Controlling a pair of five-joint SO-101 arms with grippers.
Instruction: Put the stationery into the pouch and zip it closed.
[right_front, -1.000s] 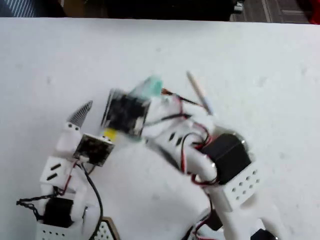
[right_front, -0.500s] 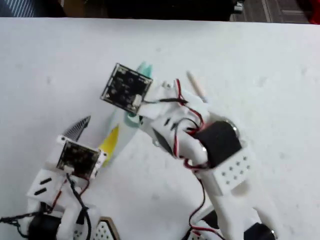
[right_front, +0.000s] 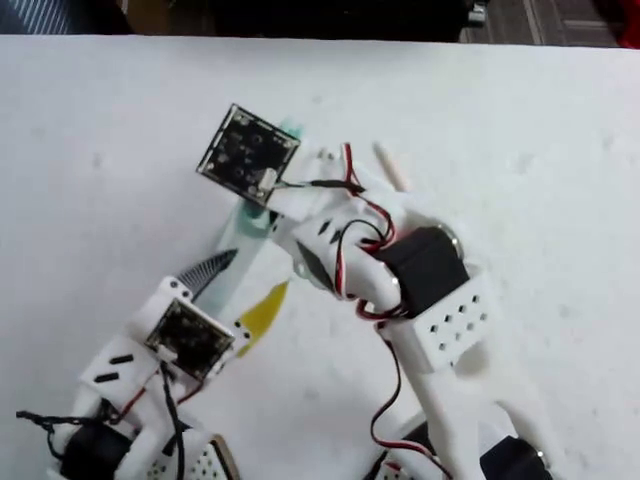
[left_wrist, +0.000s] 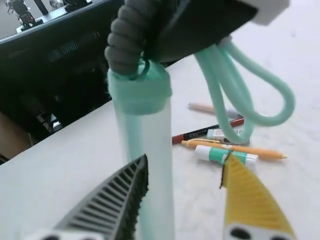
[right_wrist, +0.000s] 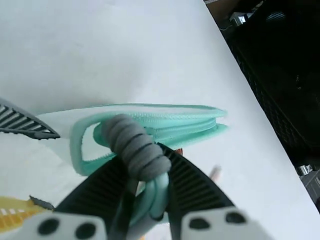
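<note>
One pouch (left_wrist: 142, 131), one brown pencil (left_wrist: 199, 134), one orange pen (left_wrist: 261, 153), one beige pen (left_wrist: 202, 107) and one glue stick (left_wrist: 212, 154).

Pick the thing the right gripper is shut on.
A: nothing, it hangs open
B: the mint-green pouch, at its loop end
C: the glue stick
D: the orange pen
B: the right wrist view shows the right gripper closed on the loop end of the mint-green pouch, while the orange pen and the glue stick lie loose on the table.

Left gripper (left_wrist: 185, 161) spread wide, right gripper (right_wrist: 147, 169) apparently clamped tight, both arms angled inward
</note>
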